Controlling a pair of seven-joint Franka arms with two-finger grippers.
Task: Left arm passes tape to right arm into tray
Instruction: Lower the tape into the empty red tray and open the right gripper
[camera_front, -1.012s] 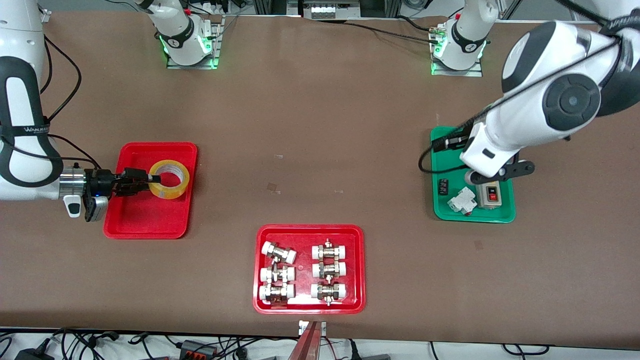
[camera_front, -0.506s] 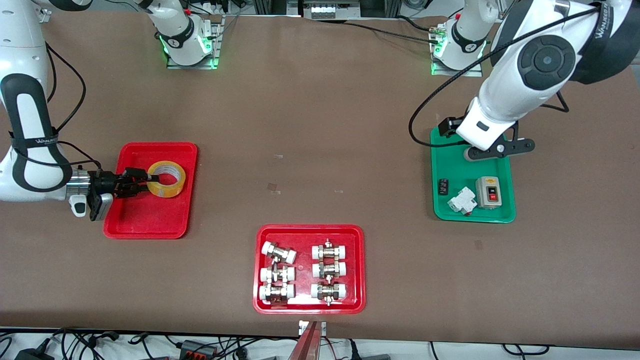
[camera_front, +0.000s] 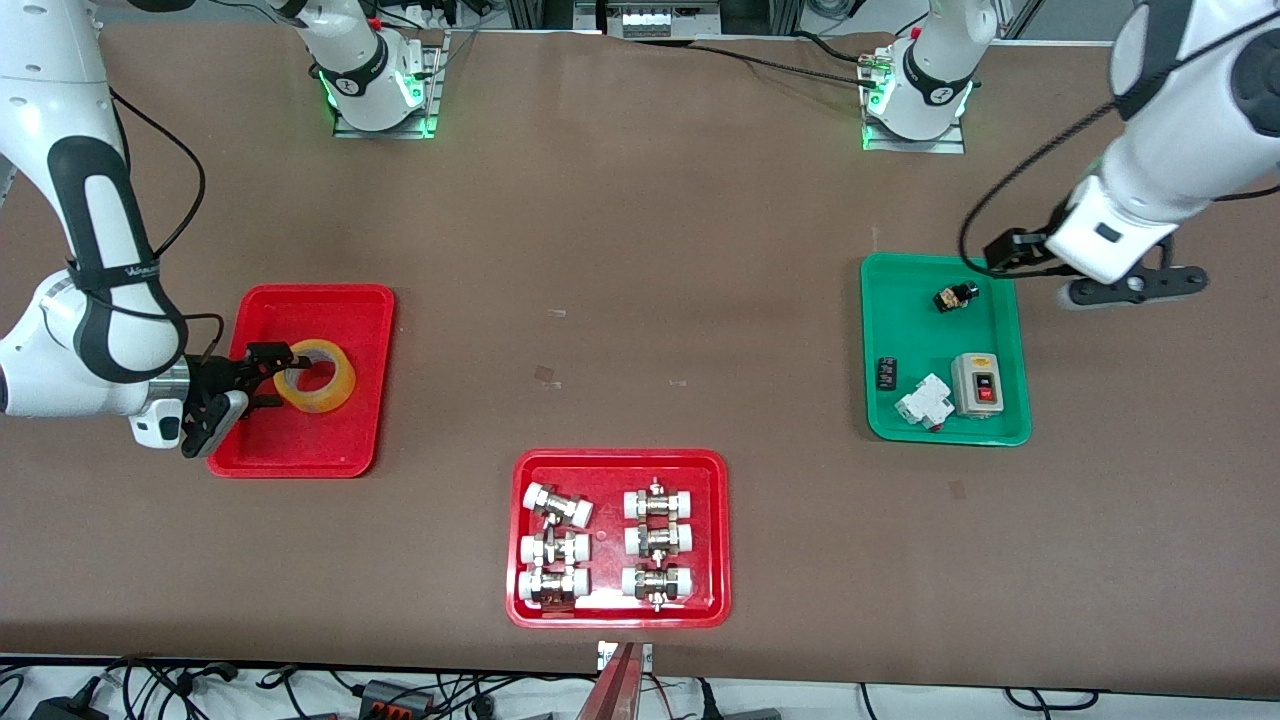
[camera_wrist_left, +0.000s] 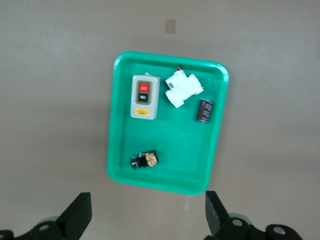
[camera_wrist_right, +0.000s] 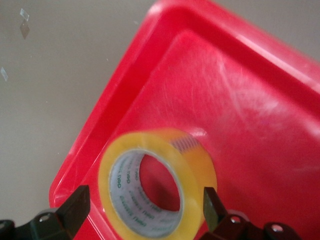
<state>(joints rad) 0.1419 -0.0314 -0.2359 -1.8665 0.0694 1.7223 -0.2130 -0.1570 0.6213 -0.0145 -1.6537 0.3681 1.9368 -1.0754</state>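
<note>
The yellow tape (camera_front: 337, 386) rests in the plain red tray (camera_front: 300, 440) at the right arm's end of the table, its pale core facing up and slightly tilted. My right gripper (camera_front: 274, 377) is open low over the tray, with a finger on each side of the roll. In the right wrist view the tape (camera_wrist_right: 200, 170) sits between the spread fingers of the right gripper (camera_wrist_right: 142, 202), on the tray floor (camera_wrist_right: 240, 115). My left gripper (camera_front: 1137, 287) hangs open and empty over the bare table beside the green tray; the left wrist view shows its wide jaws (camera_wrist_left: 146, 216).
The green tray (camera_front: 905, 420) holds a grey switch box (camera_front: 979, 384), a white breaker (camera_front: 922, 402) and small dark parts. A red tray (camera_front: 620, 462) with several white-capped metal fittings lies nearest the front camera. Both arm bases stand along the table's back edge.
My right gripper has opened and let go of the tape, which now rests in the red tray, and has drawn back a little. The left arm swung away from over the green tray.
</note>
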